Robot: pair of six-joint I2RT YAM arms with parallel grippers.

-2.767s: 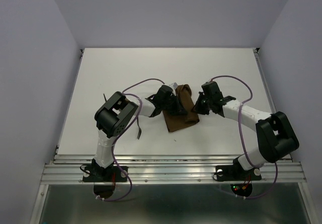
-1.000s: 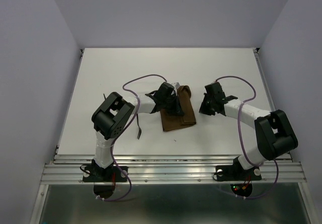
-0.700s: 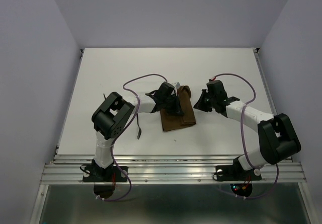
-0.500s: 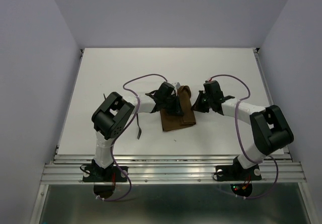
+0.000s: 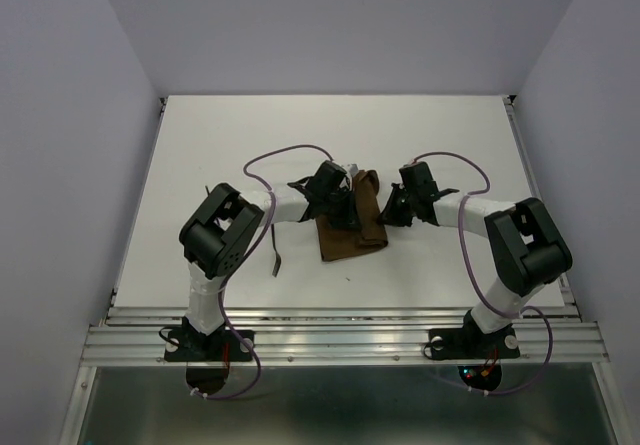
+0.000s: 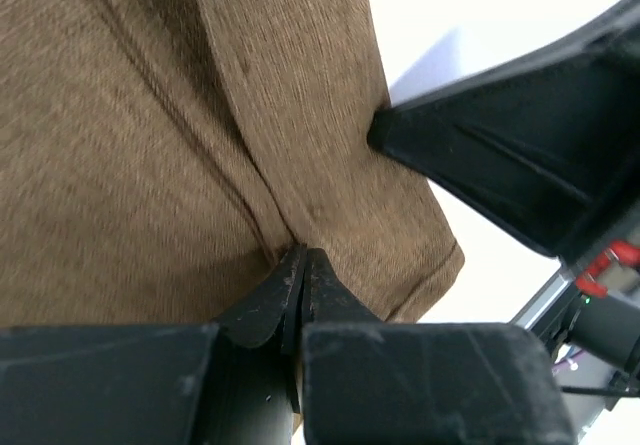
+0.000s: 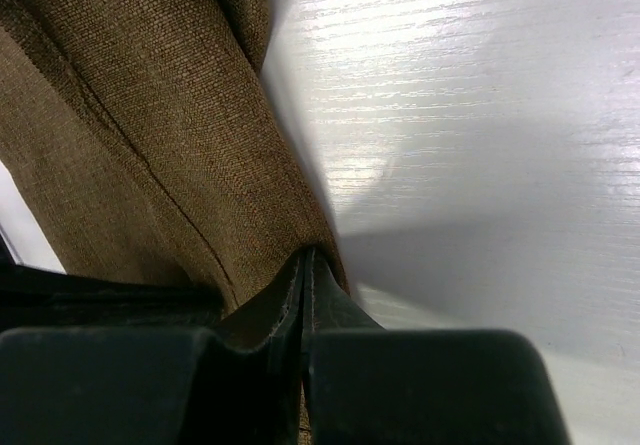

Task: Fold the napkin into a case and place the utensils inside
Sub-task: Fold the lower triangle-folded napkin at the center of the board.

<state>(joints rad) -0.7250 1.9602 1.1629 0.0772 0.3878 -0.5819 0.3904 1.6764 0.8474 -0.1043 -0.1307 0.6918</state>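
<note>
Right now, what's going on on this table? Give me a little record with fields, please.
napkin: brown cloth, folded, between both grippers
left gripper: shut, pinching a napkin fold
right gripper: shut at the napkin's right edge; grip unclear
utensil: thin, dark, on the table left of the napkin

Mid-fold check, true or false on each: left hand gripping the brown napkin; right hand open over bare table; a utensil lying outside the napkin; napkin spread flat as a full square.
1. The left hand is shut on a fold of the dark brown cloth napkin. True.
2. The right hand hangs open over bare table. False: it is shut, tips against the napkin's right edge.
3. A thin dark metal utensil lies on the white table, left of the napkin. True.
4. The napkin lies flat as a full square. False: it is folded into a narrower shape.
</note>
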